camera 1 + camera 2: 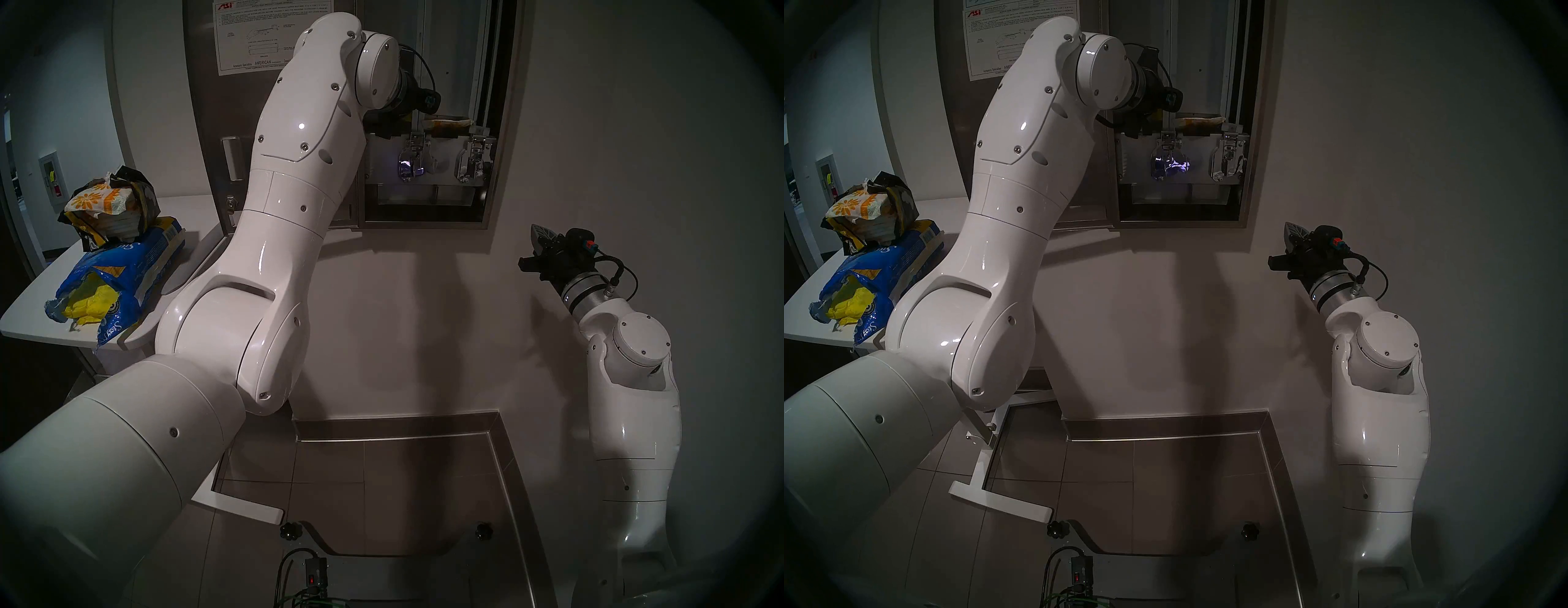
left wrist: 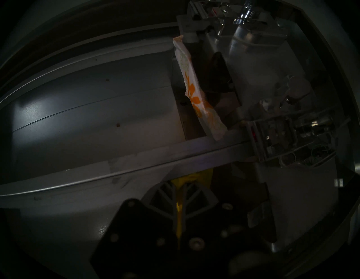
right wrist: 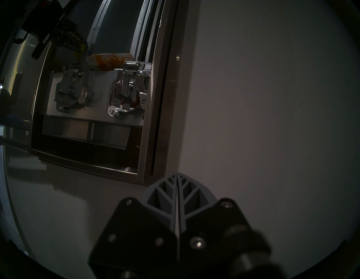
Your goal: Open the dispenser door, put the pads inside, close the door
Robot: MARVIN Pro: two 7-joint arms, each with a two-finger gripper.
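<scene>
**Yellow pad pinched at the open dispenser**

The dispenser door (image 1: 203, 140) hangs open on the left. Both wrist views show the left gripper (image 2: 180, 187) pinching a yellow pad (image 2: 191, 178) inside the dispenser (image 1: 502, 127), beside a flowered pad (image 2: 196, 97) lying across the right chute. The right gripper (image 3: 177, 179), fingers pressed together, hangs before bare wall

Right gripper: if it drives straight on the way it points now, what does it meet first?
Most likely the bare white wall. The right gripper, shut and empty, aims just right of the dispenser frame; depth is unclear.
</scene>
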